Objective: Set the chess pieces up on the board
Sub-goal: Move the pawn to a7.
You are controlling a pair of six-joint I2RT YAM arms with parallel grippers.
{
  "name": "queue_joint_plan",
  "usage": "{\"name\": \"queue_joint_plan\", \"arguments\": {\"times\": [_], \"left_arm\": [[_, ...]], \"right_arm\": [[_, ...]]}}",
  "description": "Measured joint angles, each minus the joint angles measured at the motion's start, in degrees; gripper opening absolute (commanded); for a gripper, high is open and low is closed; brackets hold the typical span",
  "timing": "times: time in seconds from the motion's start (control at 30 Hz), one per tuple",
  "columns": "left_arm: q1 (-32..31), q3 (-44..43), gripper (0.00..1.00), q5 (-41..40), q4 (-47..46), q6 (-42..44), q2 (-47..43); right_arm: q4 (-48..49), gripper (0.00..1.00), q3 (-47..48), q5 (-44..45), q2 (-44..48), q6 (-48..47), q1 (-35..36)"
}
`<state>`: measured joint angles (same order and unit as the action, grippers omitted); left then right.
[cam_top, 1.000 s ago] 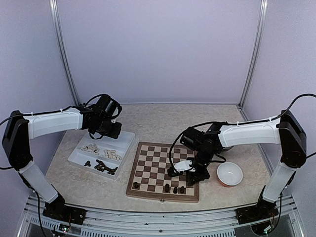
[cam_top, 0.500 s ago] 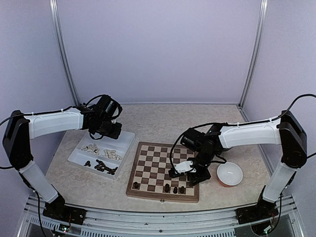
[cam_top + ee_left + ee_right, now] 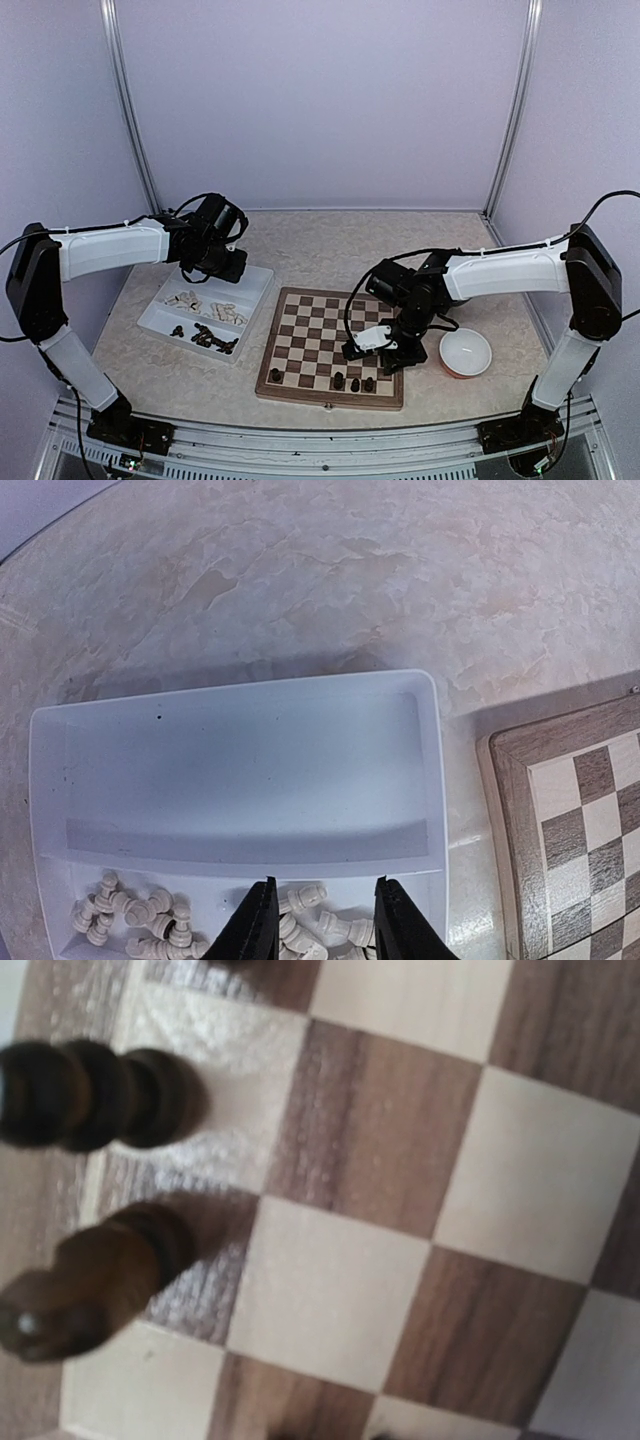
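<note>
The right pincer (image 3: pixel 388 345) is low over the board (image 3: pixel 300 325); I cannot tell if it is open. The left pincer (image 3: pixel 323 900) is open over the tray (image 3: pixel 240 770). Four dark pieces (image 3: pixel 338 380) stand; most wait there.

Blurred dark chess pieces (image 3: pixel 100 1095), edge-cropped

This is a robotics lab test cell. Plain pale lilac wall panels (image 3: pixel 320 100) close in the marbled tabletop (image 3: pixel 320 240) on three sides, joined by bare aluminium posts (image 3: pixel 125 110) rising at its two far corners. Along the near edge runs a metal rail (image 3: pixel 320 425), where a white-and-black left arm (image 3: pixel 100 250) and right arm (image 3: pixel 500 268) are bolted by the near corners and trail loose black cables (image 3: pixel 605 200). The only things laid out are the board (image 3: pixel 320 340) at the near edge, a white tray (image 3: pixel 258 283) and a bowl (image 3: pixel 466 352).
</note>
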<state>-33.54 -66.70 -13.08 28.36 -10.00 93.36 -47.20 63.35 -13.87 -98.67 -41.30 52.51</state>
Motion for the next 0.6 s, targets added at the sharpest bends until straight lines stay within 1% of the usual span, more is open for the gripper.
{"name": "queue_joint_plan", "arguments": {"times": [0.6], "left_arm": [[0.0,0.0,0.34,0.7,0.3,0.0,0.0]], "right_arm": [[-1.0,0.20,0.9,-0.4,-0.8,0.0,1.8]]}}
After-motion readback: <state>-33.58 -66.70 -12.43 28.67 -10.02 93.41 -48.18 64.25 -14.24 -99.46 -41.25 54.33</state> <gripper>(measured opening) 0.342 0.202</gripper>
